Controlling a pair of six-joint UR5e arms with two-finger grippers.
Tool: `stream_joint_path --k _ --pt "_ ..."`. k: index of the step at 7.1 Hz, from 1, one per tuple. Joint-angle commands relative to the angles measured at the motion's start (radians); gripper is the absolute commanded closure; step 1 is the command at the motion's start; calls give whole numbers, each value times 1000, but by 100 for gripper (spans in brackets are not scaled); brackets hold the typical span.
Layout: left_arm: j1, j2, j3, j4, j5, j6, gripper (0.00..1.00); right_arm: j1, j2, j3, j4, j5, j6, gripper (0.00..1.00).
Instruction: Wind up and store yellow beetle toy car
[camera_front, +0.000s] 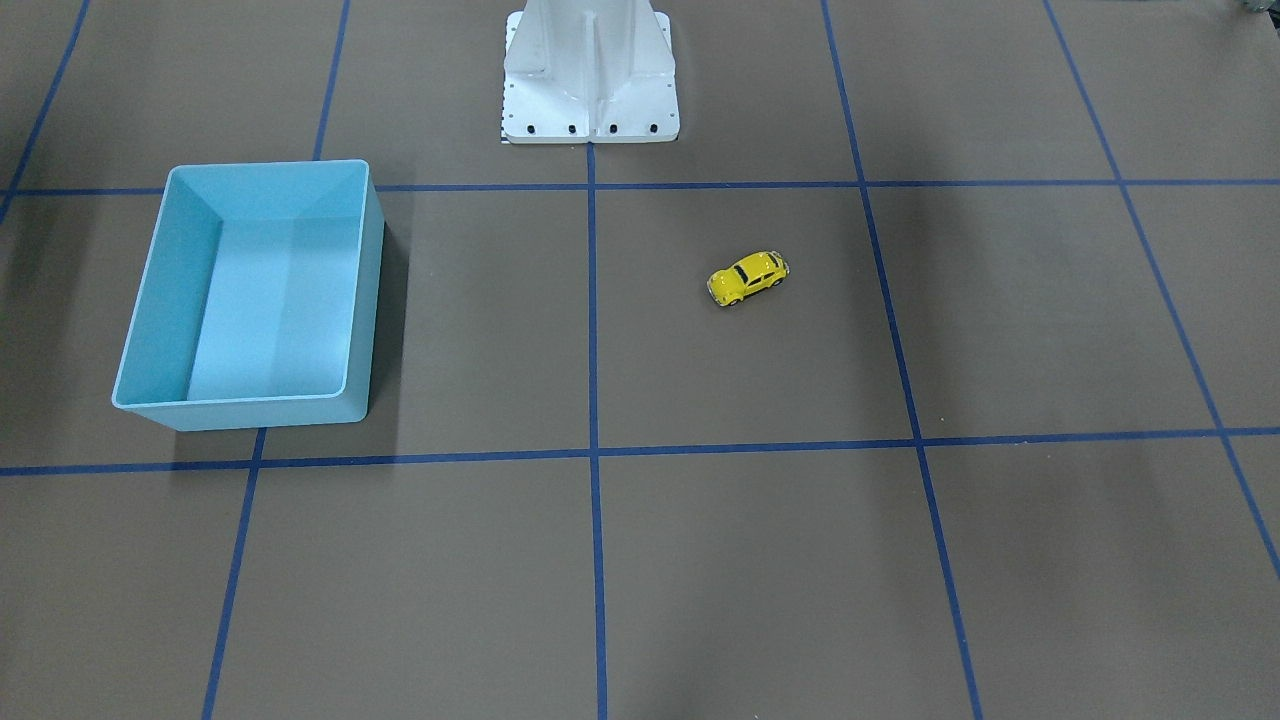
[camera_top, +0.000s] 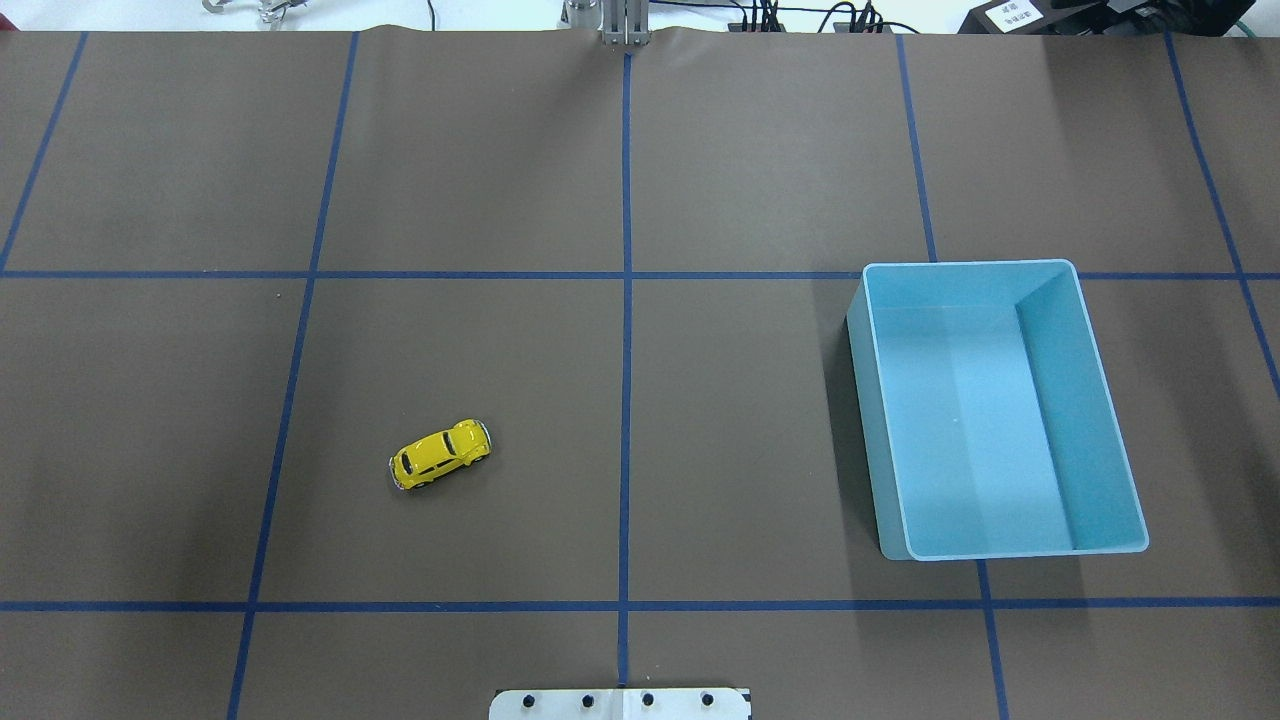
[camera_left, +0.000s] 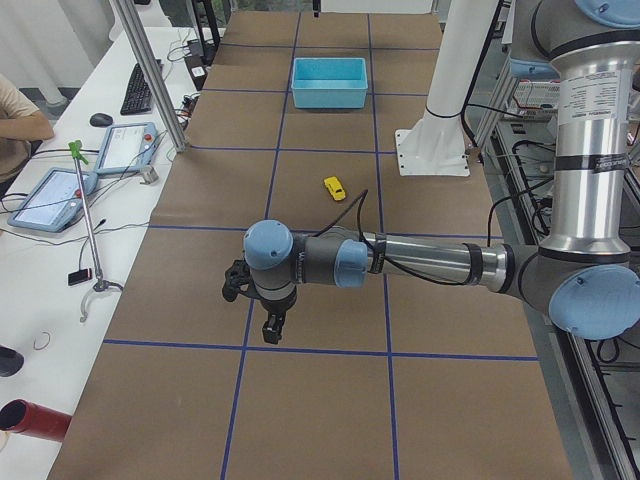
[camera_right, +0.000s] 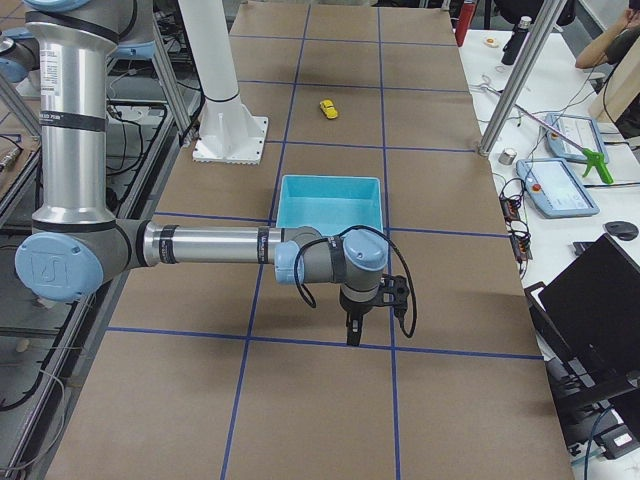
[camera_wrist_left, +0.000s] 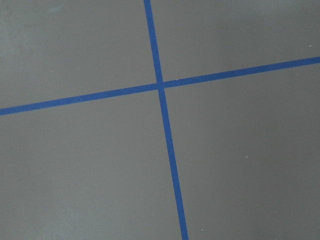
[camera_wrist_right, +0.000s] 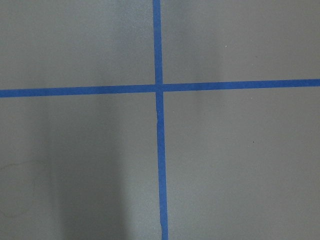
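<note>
The yellow beetle toy car (camera_front: 748, 278) stands alone on its wheels on the brown table, on my left half in the overhead view (camera_top: 441, 455). It also shows in the side views (camera_left: 334, 188) (camera_right: 328, 108). The light blue bin (camera_front: 170, 290) is empty on my right half (camera_top: 1085, 400) (camera_left: 329, 95) (camera_right: 330, 205). My left gripper (camera_left: 272, 330) hangs over the table's left end, far from the car; I cannot tell whether it is open or shut. My right gripper (camera_right: 352, 335) hangs beyond the bin at the right end; I cannot tell its state either. Both wrist views show only table.
Blue tape lines (camera_wrist_left: 161, 86) (camera_wrist_right: 158, 89) cross the brown table. The white robot pedestal (camera_front: 590, 70) (camera_top: 620, 703) stands at the table's robot side. Metal posts (camera_left: 150, 75) (camera_right: 520, 75) and a side bench with pendants (camera_left: 50, 195) (camera_right: 560, 185) border the operators' side.
</note>
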Motion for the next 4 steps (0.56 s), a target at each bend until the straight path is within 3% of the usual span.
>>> stream_joint_path --k 1,4 --pt "41 -27 -45 0 -58 -9 0 0 -3 1 0 -1 0 0" --pt "275 -60 -185 9 -43 -10 0 0 -4 1 0 -1 0 0"
